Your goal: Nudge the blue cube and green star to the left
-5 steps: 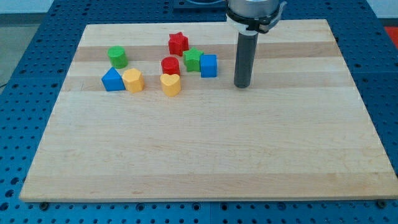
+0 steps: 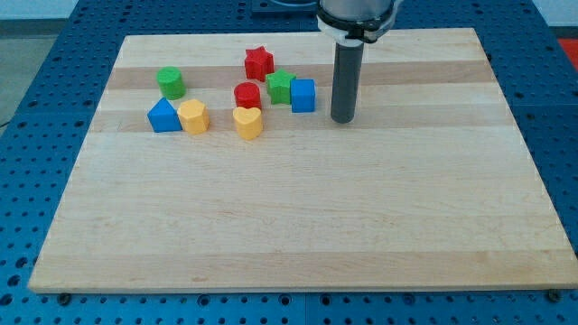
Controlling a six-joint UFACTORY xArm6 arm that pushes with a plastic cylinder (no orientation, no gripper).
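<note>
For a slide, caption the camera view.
My tip sits just right of the blue cube, which touches the green star.

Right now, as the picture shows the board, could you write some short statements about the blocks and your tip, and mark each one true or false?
1. My tip is to the view's right of the blue cube, with a gap. True.
2. The green star touches the blue cube. True.
3. The red star lies at the view's bottom. False: it is nearest the top.
4. The green cylinder sits beside my tip. False: it is far to the view's left.
</note>
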